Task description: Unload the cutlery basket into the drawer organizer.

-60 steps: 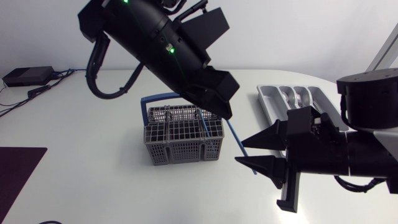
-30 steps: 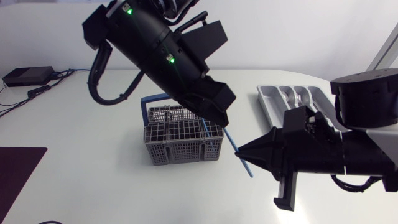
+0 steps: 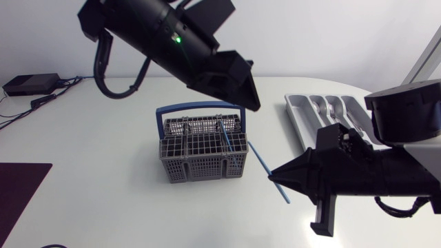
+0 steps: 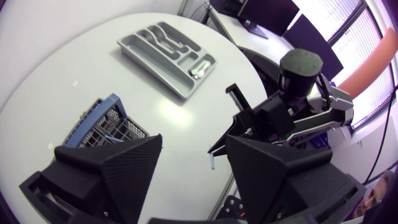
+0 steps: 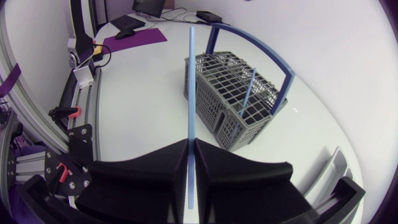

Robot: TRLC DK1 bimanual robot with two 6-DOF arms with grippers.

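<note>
The grey wire cutlery basket (image 3: 202, 151) with a blue handle stands mid-table, one blue stick (image 3: 226, 140) upright in it. A second long blue stick (image 3: 265, 170) slants just right of the basket, and my right gripper (image 3: 273, 176) is shut on it; in the right wrist view the stick (image 5: 191, 81) runs straight out from between the closed fingers (image 5: 217, 171) toward the basket (image 5: 230, 87). My left gripper (image 3: 249, 96) hangs open above the basket's right end, holding nothing (image 4: 193, 168). The grey drawer organizer (image 3: 301, 118) lies at the right rear with cutlery in its slots.
A dark mat (image 3: 17, 186) lies at the table's near left corner. A small black box (image 3: 31, 84) with cables sits at the far left edge. Bare white tabletop surrounds the basket (image 4: 102, 124) and the organizer (image 4: 168, 53).
My right gripper closed on the blue stick. My left gripper then opened, let the stick go and rose away from it. The stick shifted slightly rightward with the right gripper.
</note>
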